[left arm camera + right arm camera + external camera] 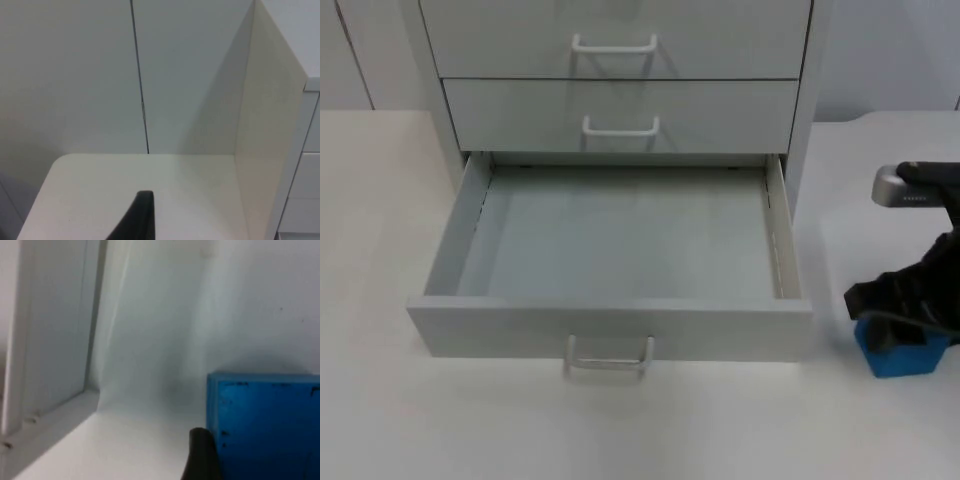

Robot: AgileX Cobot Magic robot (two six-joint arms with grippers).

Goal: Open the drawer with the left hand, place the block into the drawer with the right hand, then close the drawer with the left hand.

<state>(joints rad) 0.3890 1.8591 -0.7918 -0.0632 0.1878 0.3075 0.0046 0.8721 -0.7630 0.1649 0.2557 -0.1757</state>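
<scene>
So the blue block is sitting on the white tabletop, just off the front right corner of the open drawer, outside it and close to that corner. The right gripper is down on top of the block, covering its upper edge from the overhead camera. In the right wrist view the block sits right against one black fingertip, so the fingers look to be around it, but honestly I can't tell whether they're squeezing it yet or just straddling it.

The drawer is the bottom one of the grey cabinet, pulled well out, its floor bare, handle facing forward. So step one looks done, and the step in hand is the pick.

How I'd do it well: get a firm, centred pinch before lifting, since an off-centre grip on a square block tends to twist. Lift straight up high enough to clear the drawer's right side wall, which stands between block and drawer floor. Then carry it across that wall and let go low over the middle of the floor, away from the front panel, so it doesn't bounce or jam the slide.

The left gripper is waiting beside the cabinet's left flank, and its fingers are open.
</scene>
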